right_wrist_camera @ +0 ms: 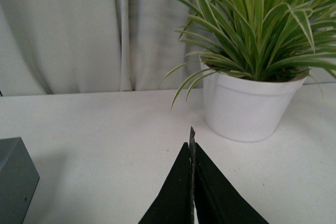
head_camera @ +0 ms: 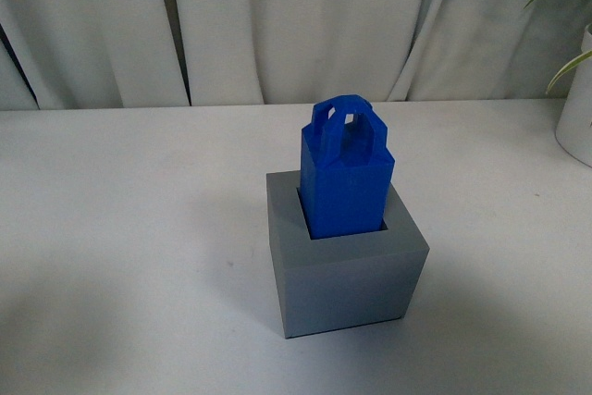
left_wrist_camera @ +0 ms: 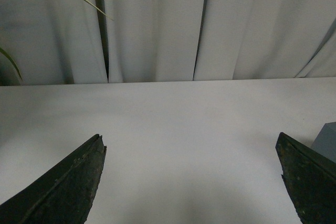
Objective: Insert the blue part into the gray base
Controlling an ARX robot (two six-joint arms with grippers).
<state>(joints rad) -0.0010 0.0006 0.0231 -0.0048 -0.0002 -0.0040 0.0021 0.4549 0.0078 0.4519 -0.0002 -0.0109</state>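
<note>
In the front view the blue part (head_camera: 345, 173) stands upright with its lower end inside the square recess of the gray base (head_camera: 347, 270), its arched loop on top. Neither gripper shows in the front view. In the left wrist view my left gripper (left_wrist_camera: 190, 142) is open and empty over the white table, and a corner of the gray base (left_wrist_camera: 327, 139) shows beside one finger. In the right wrist view my right gripper (right_wrist_camera: 191, 135) is shut with nothing between its fingers, and a corner of the gray base (right_wrist_camera: 16, 182) shows at the picture's edge.
A potted plant in a white pot (right_wrist_camera: 249, 106) stands on the table beyond my right gripper; the pot also shows at the front view's right edge (head_camera: 578, 117). White curtains (head_camera: 277, 16) hang behind the white table (head_camera: 139, 228).
</note>
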